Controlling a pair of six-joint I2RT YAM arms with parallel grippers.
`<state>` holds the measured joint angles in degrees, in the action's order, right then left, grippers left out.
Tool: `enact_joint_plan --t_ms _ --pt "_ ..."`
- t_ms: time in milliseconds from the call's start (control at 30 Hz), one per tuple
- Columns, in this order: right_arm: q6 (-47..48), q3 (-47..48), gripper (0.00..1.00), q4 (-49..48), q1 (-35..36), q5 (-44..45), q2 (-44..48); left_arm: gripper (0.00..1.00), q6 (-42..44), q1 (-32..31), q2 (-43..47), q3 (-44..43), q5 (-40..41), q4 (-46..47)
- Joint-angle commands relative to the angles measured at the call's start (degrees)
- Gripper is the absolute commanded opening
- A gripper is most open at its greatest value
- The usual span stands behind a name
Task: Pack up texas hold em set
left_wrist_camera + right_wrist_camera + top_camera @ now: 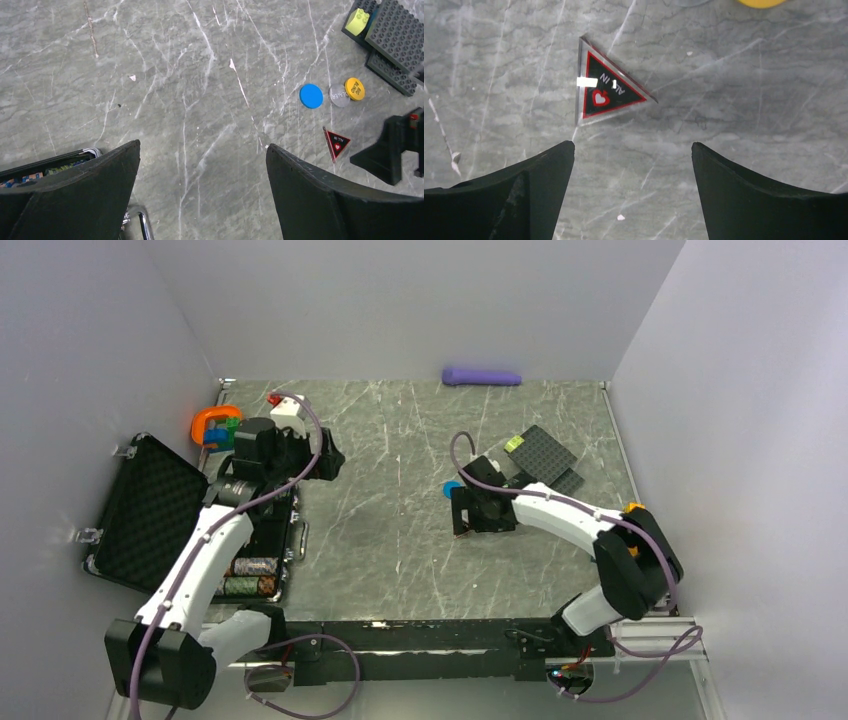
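Hovering released, right claw [633, 144] near red triangle [606, 95]; studded plates [395, 40] nearby; left claw [203, 144] released.

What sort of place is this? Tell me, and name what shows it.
Probably a robot lab test cell: a marble-patterned table boxed in by plain white walls, two arms bolted at its near edge, staged props like the open case.
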<state>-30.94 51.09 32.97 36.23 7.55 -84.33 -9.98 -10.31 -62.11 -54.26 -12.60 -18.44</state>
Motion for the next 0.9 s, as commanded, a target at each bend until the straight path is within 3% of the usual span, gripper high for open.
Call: enact_joint_plan --t_ms 0,400,867 --pt "-1.0 4.3 0.90 -4.4 0.6 2.9 -3.9 0.99 2.0 -0.6 3.9 0.8 0.3 3.6" --pt "-1.1 6.7 0.84 -6.5 1.7 3.4 -11.8 0.99 0.9 -0.7 2.9 0.6 -1.9 3.6" --pt "-2.6 5.7 0.73 -4.9 2.1 5.0 -13.1 0.99 0.9 -0.6 3.6 0.6 -1.6 3.5"
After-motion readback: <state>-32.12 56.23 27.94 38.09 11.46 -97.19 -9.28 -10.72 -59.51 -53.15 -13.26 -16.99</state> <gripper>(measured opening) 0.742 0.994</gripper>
